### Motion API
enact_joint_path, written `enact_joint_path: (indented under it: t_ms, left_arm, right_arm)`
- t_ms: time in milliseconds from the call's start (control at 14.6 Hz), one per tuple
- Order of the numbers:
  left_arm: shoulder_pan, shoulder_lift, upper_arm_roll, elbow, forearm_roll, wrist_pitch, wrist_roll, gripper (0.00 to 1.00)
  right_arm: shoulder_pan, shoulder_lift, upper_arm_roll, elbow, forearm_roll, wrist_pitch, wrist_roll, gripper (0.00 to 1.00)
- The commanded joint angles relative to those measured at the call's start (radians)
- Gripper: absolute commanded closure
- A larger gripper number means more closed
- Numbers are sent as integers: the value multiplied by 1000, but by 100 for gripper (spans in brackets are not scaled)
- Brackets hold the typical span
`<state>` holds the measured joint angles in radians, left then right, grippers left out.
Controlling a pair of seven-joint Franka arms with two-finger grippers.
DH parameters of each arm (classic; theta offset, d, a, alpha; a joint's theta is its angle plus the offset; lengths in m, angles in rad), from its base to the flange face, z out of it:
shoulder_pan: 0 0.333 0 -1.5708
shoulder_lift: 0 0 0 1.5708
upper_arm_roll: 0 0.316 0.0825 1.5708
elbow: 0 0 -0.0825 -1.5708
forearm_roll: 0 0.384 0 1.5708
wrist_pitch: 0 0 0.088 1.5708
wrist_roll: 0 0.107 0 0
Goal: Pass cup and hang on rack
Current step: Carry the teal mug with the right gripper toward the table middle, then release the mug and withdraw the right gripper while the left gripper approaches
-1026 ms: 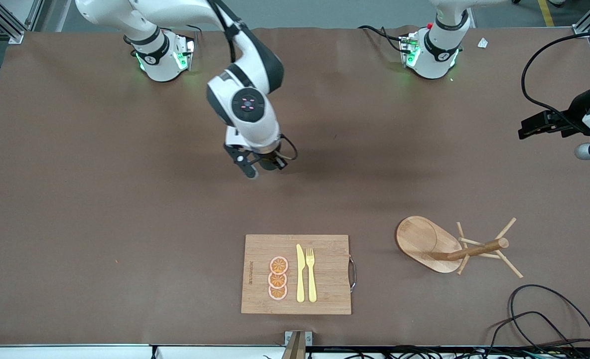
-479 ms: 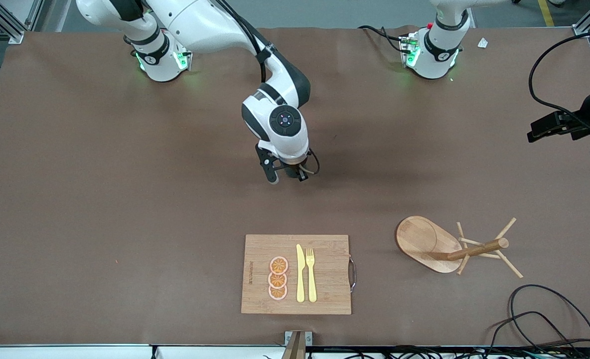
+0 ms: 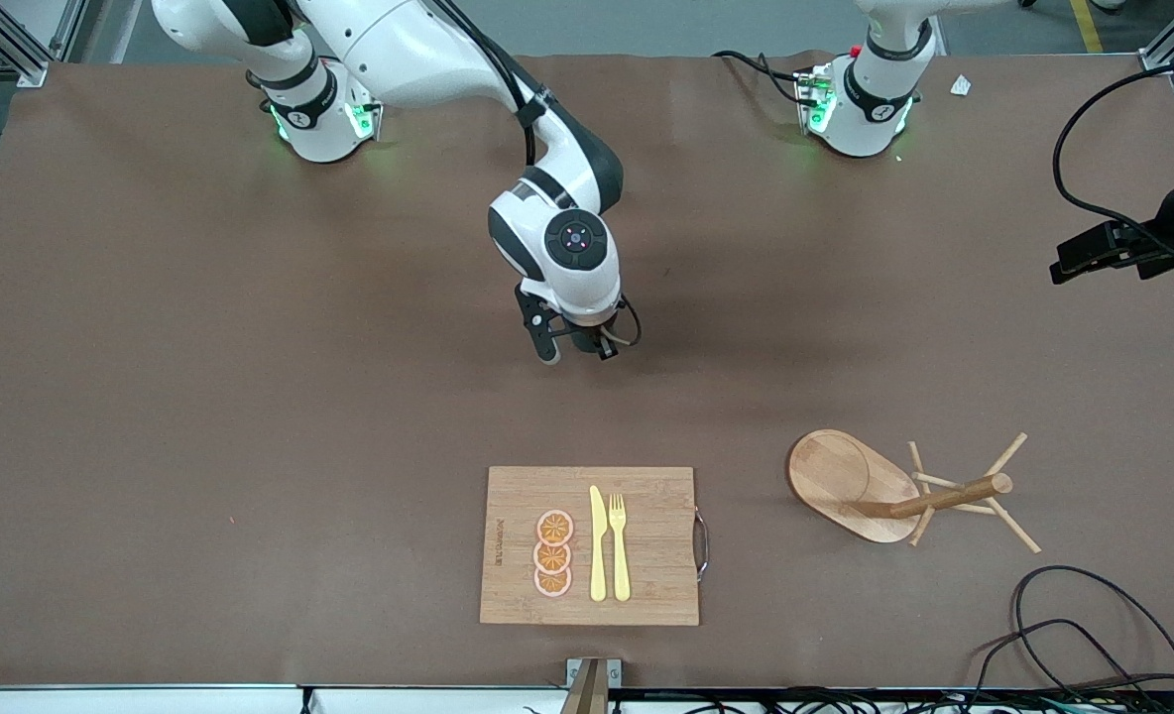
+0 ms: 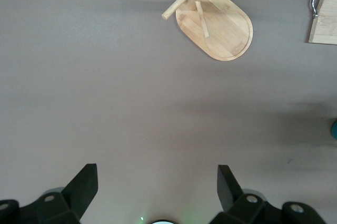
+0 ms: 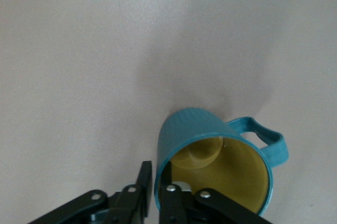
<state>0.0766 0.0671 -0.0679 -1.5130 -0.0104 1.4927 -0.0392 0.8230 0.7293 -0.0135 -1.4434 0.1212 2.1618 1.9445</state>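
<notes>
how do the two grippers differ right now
The right gripper pinches the cup by its rim, one finger inside and one outside; the left gripper holds nothing, fingers spread wide.

The right gripper is over the middle of the table; the left gripper hangs off toward the left arm's end, facing the rack.

Both have black two-finger hands.

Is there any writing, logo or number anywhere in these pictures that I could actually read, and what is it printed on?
Nothing can be read clearly.
Cutting board: a short dark brand mark runs along the edge toward the right arm's end of the table; too small to read.
Robot bases: a small round logo on each dark collar band; no legible letters.
Cup, rack, knife and fork: no writing visible.
</notes>
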Motion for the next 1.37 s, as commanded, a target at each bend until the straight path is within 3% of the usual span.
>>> enact_joint_path:
  t_ms: [0, 137, 547, 753, 1095, 1300]
  left_arm:
    - [-12, 10, -6, 25, 3, -6, -8, 0]
    - [-15, 7, -12, 27, 1, -6, -10, 0]
    - [-18, 7, -92, 39, 3, -6, -21, 0]
    - [-18, 2, -119, 39, 3, -6, -119, 0]
    - [-18, 2, -197, 37, 3, -6, -186, 0]
    - [-18, 5, -265, 36, 4, -6, -307, 0]
  right_arm:
    - [19, 27, -11, 23, -52, 0, 14, 0]
    - [38, 29, -8, 24, -112, -2, 16, 0]
    - [38, 21, -3, 61, -103, -13, 48, 0]
    - [32, 3, -3, 67, -101, -42, 31, 0]
    - [7, -89, -11, 67, -117, -242, -263, 0]
    - [-68, -177, -11, 61, -117, -348, -440, 0]
